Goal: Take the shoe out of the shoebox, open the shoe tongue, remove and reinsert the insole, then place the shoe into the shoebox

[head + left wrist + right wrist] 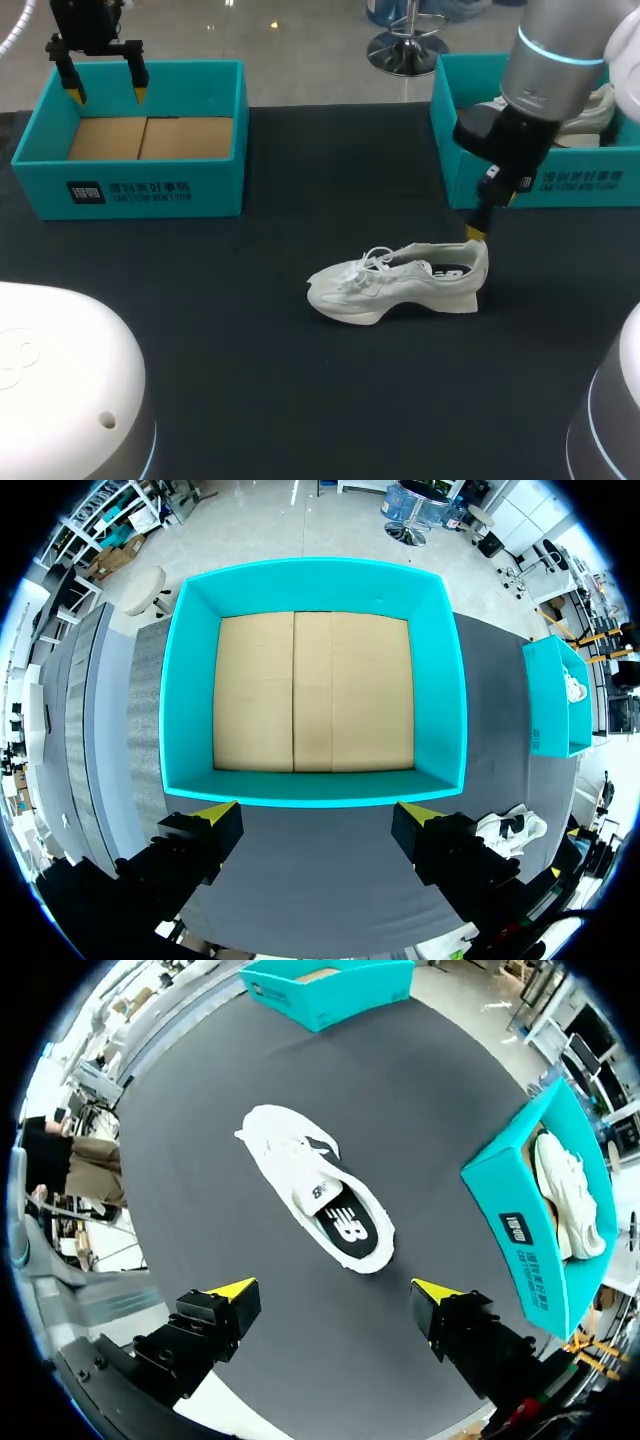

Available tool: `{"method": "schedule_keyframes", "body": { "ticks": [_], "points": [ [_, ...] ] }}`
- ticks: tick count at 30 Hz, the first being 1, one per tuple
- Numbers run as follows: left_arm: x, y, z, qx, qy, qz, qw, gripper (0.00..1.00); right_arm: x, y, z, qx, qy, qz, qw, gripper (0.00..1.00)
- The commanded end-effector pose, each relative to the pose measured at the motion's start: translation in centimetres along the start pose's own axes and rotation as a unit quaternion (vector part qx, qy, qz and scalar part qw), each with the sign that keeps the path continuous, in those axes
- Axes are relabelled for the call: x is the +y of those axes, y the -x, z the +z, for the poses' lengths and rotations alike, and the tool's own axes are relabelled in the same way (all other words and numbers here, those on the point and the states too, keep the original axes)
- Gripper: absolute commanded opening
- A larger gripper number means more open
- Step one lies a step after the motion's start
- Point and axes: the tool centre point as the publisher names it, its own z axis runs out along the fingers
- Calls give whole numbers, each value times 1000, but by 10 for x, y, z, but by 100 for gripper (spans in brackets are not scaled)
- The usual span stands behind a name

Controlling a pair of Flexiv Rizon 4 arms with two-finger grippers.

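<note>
A white shoe [400, 285] lies on its sole in the middle of the black table, toe to the left, insole showing in the opening. My right gripper [487, 215] hangs open well above its heel. In the right wrist view the shoe [315, 1185] lies ahead of that gripper [335, 1290], whose yellow tips stand wide apart with nothing between them. At the back left, my left gripper [107, 95] is open above the empty teal shoebox [150, 190]. The left wrist view shows the box's rim [185, 700], with its bare cardboard floor ahead of the gripper [315, 810].
A second teal shoebox [560, 185] stands at the back right, behind my right arm, and holds another white shoe [570, 1195]. The arms' white bases fill the near corners of the head view.
</note>
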Motion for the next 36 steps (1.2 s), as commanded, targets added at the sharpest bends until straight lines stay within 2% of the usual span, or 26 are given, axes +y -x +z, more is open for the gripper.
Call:
{"method": "schedule_keyframes", "body": {
  "ticks": [1,4,5,6,8,9,10,12,13,14,16,17,18,20,23,26,36],
  "points": [
    [1,0,0,0,0,0,1000,100,2,3,0,5,-3,-24,1000,100],
    [1,0,0,0,0,0,1000,100,2,3,0,5,-3,-24,1000,100],
    [1,0,0,0,0,0,1000,100,-1,4,-1,10,-5,-56,998,100],
    [1,0,0,0,0,0,1000,100,-4,5,-2,-4,11,-92,996,100],
    [1,0,0,0,0,0,1000,100,-11,5,-4,-10,-2,-150,989,100],
    [1,0,0,0,0,0,1000,100,-13,3,-5,-22,12,-183,983,100],
    [1,0,0,0,0,0,1000,100,-16,2,-7,-21,9,-204,979,100],
    [1,0,0,0,0,0,1000,100,-19,-2,-7,-31,6,-275,961,100],
    [1,0,0,0,0,0,1000,100,-23,-2,-8,-23,8,-283,959,100],
    [1,0,0,0,0,0,1000,100,-26,-4,-7,-23,11,-319,947,100],
    [1,0,0,0,0,0,1000,100,-31,-4,-6,-18,18,-332,943,100],
    [1,0,0,0,0,0,1000,100,-34,-5,-6,-19,19,-369,929,100],
    [1,0,0,0,0,0,1000,100,-35,-6,-6,-19,20,-377,926,100],
    [1,0,0,0,0,0,1000,100,-41,-7,-3,-19,27,-415,909,100],
    [1,0,0,0,0,0,1000,100,-47,-7,0,-11,31,-437,899,100],
    [1,0,0,0,0,0,1000,100,-51,-6,0,-10,-1,-403,915,100],
    [1,0,0,0,0,0,1000,100,-51,-6,0,-10,-1,-403,915,100]
  ]
}}
